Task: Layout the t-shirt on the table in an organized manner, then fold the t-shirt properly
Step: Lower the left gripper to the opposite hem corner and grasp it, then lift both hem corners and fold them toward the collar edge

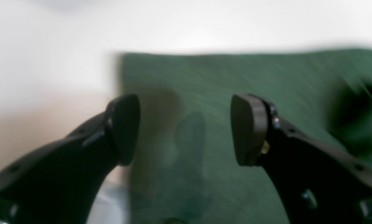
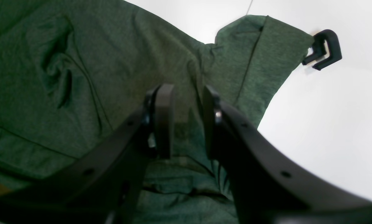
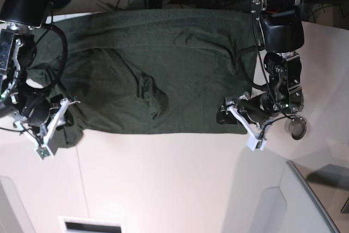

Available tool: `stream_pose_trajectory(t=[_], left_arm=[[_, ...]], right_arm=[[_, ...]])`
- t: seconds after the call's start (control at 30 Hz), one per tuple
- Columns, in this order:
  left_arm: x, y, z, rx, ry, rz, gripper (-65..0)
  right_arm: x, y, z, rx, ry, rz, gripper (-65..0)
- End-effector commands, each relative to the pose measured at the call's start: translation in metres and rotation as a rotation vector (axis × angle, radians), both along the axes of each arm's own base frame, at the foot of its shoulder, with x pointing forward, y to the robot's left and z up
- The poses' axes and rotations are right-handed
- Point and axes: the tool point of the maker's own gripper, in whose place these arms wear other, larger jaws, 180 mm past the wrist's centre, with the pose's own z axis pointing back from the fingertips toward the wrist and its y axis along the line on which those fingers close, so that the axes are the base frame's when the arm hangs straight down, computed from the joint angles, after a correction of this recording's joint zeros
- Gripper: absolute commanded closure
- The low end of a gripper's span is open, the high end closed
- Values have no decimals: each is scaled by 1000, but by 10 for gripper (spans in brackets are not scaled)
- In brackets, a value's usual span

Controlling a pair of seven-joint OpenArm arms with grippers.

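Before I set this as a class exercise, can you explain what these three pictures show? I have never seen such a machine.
It is a robot with two arms working over a white table. One picture looks down from above; the other two come from small cameras on each wrist, so the black prongs in the foreground are that arm's own fingers. A dark green t-shirt lies spread on the table, with a wrinkle near its middle. The left gripper hovers at one side edge of the shirt, its fingers wide apart and holding nothing. The right gripper is over the sleeve area, fingers close together; whether cloth is pinched there is unclear.
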Motion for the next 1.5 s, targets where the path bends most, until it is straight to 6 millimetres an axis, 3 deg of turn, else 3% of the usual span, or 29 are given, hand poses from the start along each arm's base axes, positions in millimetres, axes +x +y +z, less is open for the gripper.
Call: stream_pose_trajectory(t=[0.0, 0.1, 0.2, 0.53, 0.63, 0.8, 1.0, 1.23, 1.47], left_arm=[[19, 13, 21, -52, -66, 42, -434], [23, 33, 28, -215, -81, 134, -434], [28, 44, 30, -247, -79, 164, -433], [33, 48, 31, -198, -73, 145, -441], [39, 51, 40, -228, -101, 165, -449], [42, 60, 50, -261, -133, 184, -609], [45, 63, 51, -261, -150, 199, -617], [30, 34, 3, -200, -21, 125, -617], [37, 47, 3, -209, -15, 215, -617]], right_arm=[[10, -2, 14, 0, -51, 3, -155], [6, -2, 10, 1, -41, 3, -155], [6, -2, 10, 1, -40, 3, -155], [5, -2, 9, 2, -38, 3, -155], [5, -2, 8, 2, -35, 2, -155], [1, -2, 4, 5, -28, 2, -155], [1, -2, 4, 5, -27, 4, -155], [1, -2, 4, 5, -27, 4, -155], [1, -2, 4, 5, -27, 4, -155]])
